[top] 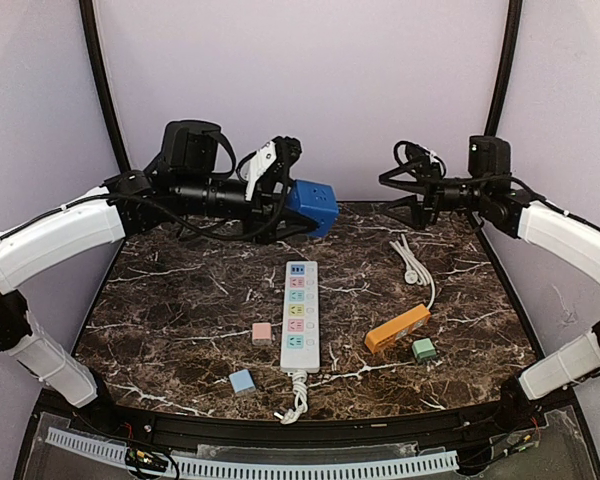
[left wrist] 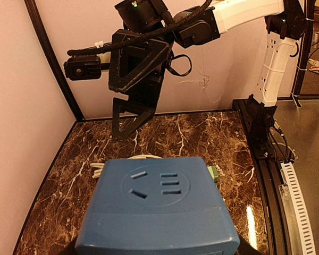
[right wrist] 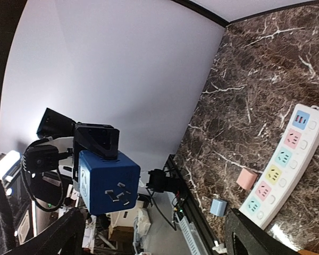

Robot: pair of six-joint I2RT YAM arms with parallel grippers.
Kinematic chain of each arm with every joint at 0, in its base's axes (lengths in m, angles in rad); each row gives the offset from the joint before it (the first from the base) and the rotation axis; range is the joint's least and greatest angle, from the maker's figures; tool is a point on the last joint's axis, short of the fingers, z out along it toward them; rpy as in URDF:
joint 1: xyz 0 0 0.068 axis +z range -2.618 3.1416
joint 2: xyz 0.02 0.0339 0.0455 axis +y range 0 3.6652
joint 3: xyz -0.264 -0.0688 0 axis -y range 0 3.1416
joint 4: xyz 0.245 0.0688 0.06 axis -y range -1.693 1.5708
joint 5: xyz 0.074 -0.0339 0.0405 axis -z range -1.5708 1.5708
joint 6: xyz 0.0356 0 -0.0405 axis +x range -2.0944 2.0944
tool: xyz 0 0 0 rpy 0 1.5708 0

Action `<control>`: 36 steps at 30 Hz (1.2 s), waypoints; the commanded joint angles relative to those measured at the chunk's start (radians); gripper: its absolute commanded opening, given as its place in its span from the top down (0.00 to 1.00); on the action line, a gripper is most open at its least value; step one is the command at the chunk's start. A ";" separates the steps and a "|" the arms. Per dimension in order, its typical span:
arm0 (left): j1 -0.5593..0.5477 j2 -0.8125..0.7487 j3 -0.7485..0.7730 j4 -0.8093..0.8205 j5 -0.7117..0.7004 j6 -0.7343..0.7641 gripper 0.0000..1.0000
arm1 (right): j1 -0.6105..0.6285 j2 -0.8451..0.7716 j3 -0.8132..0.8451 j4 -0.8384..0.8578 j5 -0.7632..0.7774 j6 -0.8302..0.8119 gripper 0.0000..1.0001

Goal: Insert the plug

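**Item:** blue cube plug (top: 318, 205).

**Location:** It is hanging in the air over the far edge of the bench (top: 180, 300), at about 12 o'clock from the white power strip (top: 300, 315). It is well apart from the strip.

**Holder:** The left end effector (top: 292, 203) is clamping the cube by its sides. The right end effector (top: 392, 197) is hovering at the cube's 3 o'clock, apart from it, with its fingers spread and nothing between them.

**Appearance:** The plug is a matte blue cube with rounded corners. In the left wrist view it is showing a face with moulded socket slots. In the right wrist view it is showing another face with what appear to be three light grey prongs. That face is pointing out toward the right arm, not down at the strip.

**Hazards (judged):**
- The prongs are not facing the strip, so a straight descent is likely to bring a blank face onto it.
- The smooth, rounded shell is offering little purchase, so the cube is liable to twist in the grip under insertion force.
- The strip is lying loose, so an off-centre push is likely to slide or tip it.
- The colour-coded sockets are sitting close together, so a small misalignment is risking bent prongs or the wrong outlet.

**Also on the bench:**
- white cable (top: 412, 262)
- orange strip (top: 397, 329)
- green block (top: 424, 349)
- pink block (top: 262, 333)
- pale blue block (top: 242, 381)
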 commanded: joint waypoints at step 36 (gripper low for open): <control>0.054 0.290 0.275 -0.666 -0.205 0.306 0.99 | -0.002 -0.231 0.040 -0.711 0.522 -0.578 0.01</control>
